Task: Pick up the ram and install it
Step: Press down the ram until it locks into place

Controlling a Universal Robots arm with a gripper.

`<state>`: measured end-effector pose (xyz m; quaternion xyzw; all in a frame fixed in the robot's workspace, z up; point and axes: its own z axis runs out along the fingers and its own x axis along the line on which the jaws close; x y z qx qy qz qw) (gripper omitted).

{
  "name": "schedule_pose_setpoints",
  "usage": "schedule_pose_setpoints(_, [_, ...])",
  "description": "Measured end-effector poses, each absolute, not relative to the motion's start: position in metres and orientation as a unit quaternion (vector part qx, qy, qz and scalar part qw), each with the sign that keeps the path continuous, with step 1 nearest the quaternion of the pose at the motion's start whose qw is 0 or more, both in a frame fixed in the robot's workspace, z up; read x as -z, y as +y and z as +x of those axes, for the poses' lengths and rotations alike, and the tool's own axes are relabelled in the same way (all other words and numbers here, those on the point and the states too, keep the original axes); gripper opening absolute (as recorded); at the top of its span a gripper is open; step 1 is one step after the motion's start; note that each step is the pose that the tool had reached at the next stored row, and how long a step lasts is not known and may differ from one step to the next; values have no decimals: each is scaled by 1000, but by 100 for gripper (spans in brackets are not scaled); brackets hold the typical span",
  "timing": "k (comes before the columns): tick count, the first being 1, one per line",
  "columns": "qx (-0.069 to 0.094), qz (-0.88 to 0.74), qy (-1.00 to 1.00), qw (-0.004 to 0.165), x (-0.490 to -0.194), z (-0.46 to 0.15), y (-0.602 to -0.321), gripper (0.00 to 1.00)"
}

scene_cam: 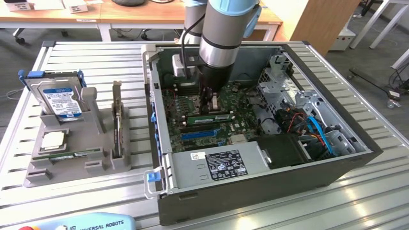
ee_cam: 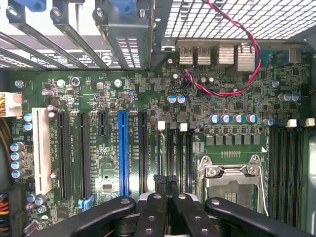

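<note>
A long green ram stick [scene_cam: 208, 117] stands on edge in a slot of the motherboard [scene_cam: 191, 103] inside the open PC case. My gripper [scene_cam: 208, 106] hangs straight down just above and behind it, over the memory slots. In the wrist view the two black fingers [ee_cam: 157, 207] press together, and the gripper [ee_cam: 166, 181] is shut with nothing between them, right over the narrow slots [ee_cam: 170, 148] beside the processor socket [ee_cam: 229, 180]. I cannot tell whether the tips touch the stick. A second thin green stick [scene_cam: 72, 155] lies in the grey tray.
The grey tray [scene_cam: 96, 165] at the exterior view's left holds a hard drive [scene_cam: 61, 98], a square silver chip [scene_cam: 53, 139] and an upright dark card [scene_cam: 117, 120]. Around the gripper inside the case are a power supply [scene_cam: 217, 165], a drive cage [scene_cam: 288, 91] and cables [scene_cam: 316, 129].
</note>
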<state>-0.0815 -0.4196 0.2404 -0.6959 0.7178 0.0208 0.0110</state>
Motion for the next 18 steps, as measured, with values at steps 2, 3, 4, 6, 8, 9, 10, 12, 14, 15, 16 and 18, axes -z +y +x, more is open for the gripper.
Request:
schedule_pose_setpoints(2, [-21,-696,718,11,-239,-81,-420,10])
schedule_pose_setpoints(3, [-21,-696,718,11,-238,-81,-420,10])
schedule_pose_setpoints(4, [-21,-696,718,11,-238,-81,-420,10])
schedule_pose_setpoints(6, [-21,-696,718,11,-238,-81,-420,10])
schedule_pose_setpoints(8, [-21,-696,718,11,-238,-81,-420,10])
schedule_pose_setpoints(9, [-21,-696,718,11,-238,-81,-420,10])
schedule_pose_setpoints(10, [-21,-696,718,11,-237,-81,-420,10])
schedule_pose_setpoints(12, [-21,-696,718,11,-236,-81,-420,10])
schedule_pose_setpoints(14, [-21,-696,718,11,-235,-81,-420,10])
schedule_pose_setpoints(15, [-21,-696,718,11,-234,-81,-420,10])
schedule_pose_setpoints(16, [-21,-696,718,11,-234,-81,-420,10])
schedule_pose_setpoints(18, [-21,-696,718,11,-233,-81,-420,10])
